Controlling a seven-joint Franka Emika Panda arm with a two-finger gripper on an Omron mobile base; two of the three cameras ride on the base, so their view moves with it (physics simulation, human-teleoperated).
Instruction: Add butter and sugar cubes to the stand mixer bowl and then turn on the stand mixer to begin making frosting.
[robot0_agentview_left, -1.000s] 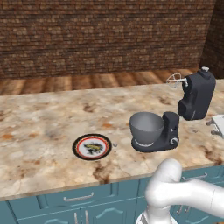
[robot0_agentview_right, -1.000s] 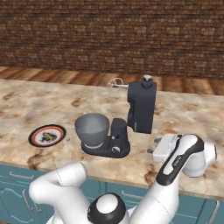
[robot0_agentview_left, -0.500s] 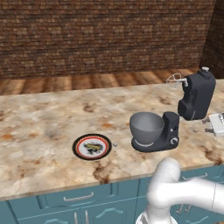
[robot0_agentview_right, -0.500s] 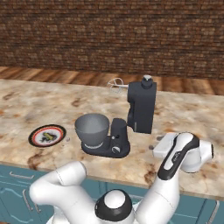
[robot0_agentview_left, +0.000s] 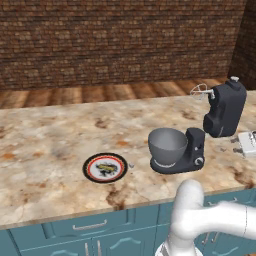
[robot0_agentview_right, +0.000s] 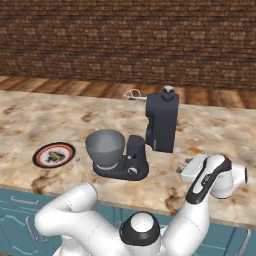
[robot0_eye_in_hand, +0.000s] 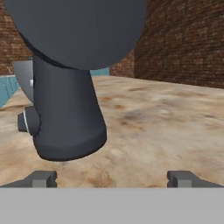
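Hovering low over the counter (robot0_agentview_left: 50, 140), I keep my pincer (robot0_eye_in_hand: 112, 178) spread wide with nothing between the tips, just right of the mixer (robot0_agentview_right: 161, 127). Through my hand camera, its dark column and knob (robot0_eye_in_hand: 27, 121) loom close, the speckled tan stone running off behind to a brick wall (robot0_eye_in_hand: 183, 39). The mixer's head is tilted up, whisk (robot0_agentview_left: 199, 91) hanging in the air. The grey bowl (robot0_agentview_left: 167, 145) sits on the mixer's base, near the counter's front edge. Left of it, apart, lies the plate (robot0_agentview_left: 105, 167) with black and red rim, something yellow and dark at its middle; I cannot tell whether that is the butter. Behind the counter run a wooden floor (robot0_agentview_left: 100, 93) and brick. Teal cabinets (robot0_agentview_left: 90, 232) stand below the front edge.
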